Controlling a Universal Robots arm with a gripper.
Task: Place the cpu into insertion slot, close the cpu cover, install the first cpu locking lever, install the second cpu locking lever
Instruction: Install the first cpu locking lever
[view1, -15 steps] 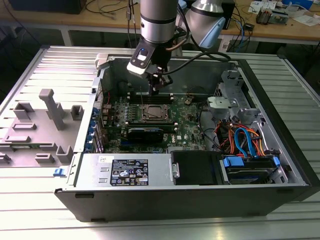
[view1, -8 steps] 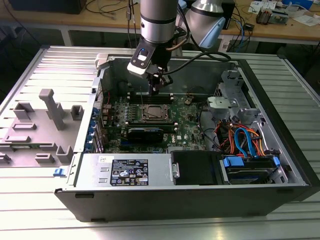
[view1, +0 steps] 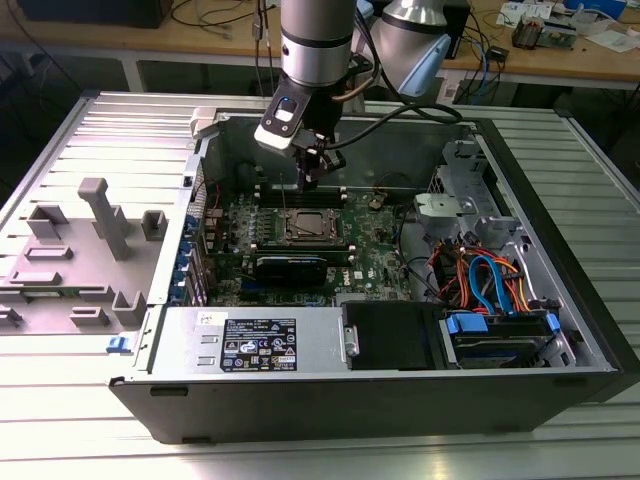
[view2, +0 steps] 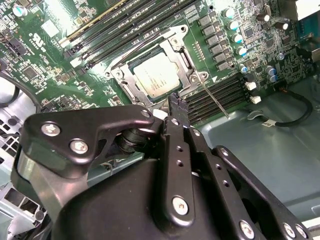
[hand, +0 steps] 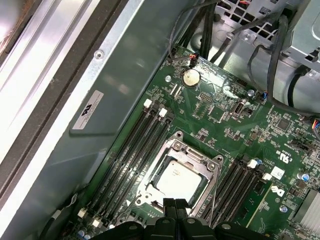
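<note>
My 1 claw (view2: 176, 101) pinched together on nothing, just above the socket, 1 open computer case (view1: 400, 410), 1 green motherboard (hand: 215, 125), 1 cpu cover (hand: 194, 153) down flat, framing 1 seated cpu (hand: 179, 180), 1 thin locking lever (view2: 214, 97) slanting free beside the cover

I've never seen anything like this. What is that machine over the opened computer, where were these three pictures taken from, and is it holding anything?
It is a robot arm with a two-fingered hand at its tip. The exterior view looks from off the arm at an open computer case lying on a metal table, with a grey plastic fixture at the exterior view's left. Both wrist views ride on the arm and look at the green motherboard. There the cpu sits in its socket, the cpu cover flat around it. The hand hovers above, shut, with nothing seen in it.
</note>
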